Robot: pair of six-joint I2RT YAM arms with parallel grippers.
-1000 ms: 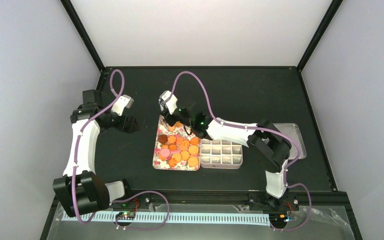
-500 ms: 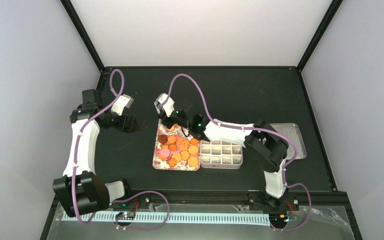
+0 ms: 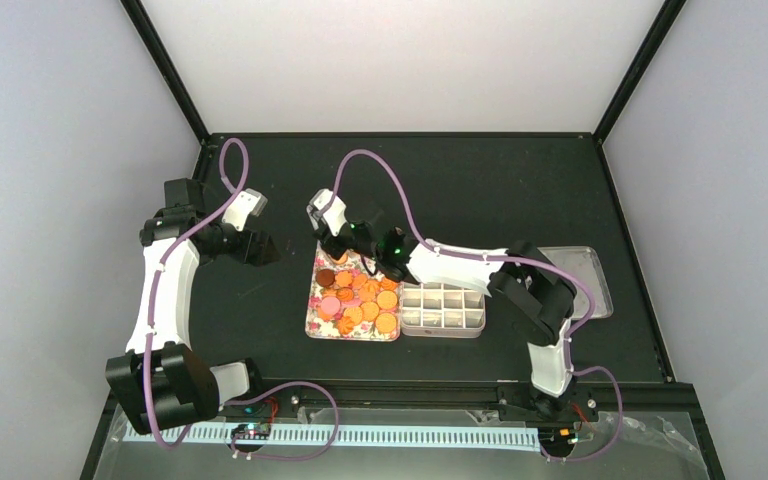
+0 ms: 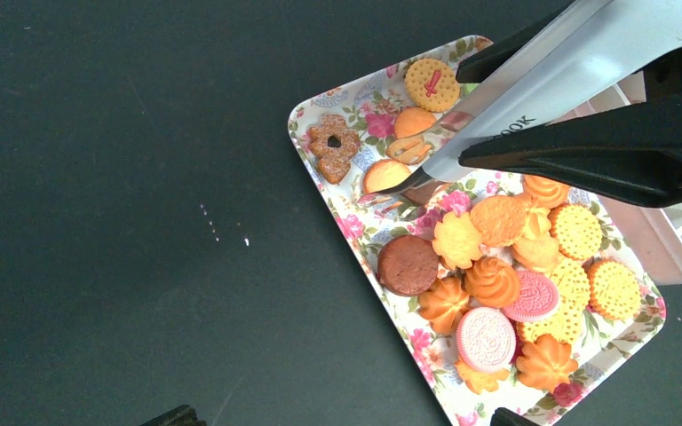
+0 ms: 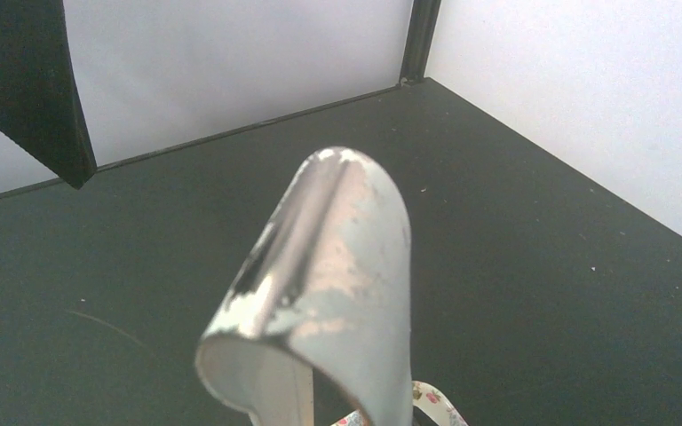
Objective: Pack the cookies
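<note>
Nearest the bases, the cookies lie heaped in the flowered tray, with a divided box just beside its right edge and a clear lid well off to the right. The right gripper pinches tongs over the tray's far end, their tip covering some cookies. Left of the tray, the left gripper hangs over the table, jaws spread around nothing.

Blurred tongs fill the right wrist view, cut off below, hiding all but a corner of the tray. From above, the right arm covers the far end of the cookies.
</note>
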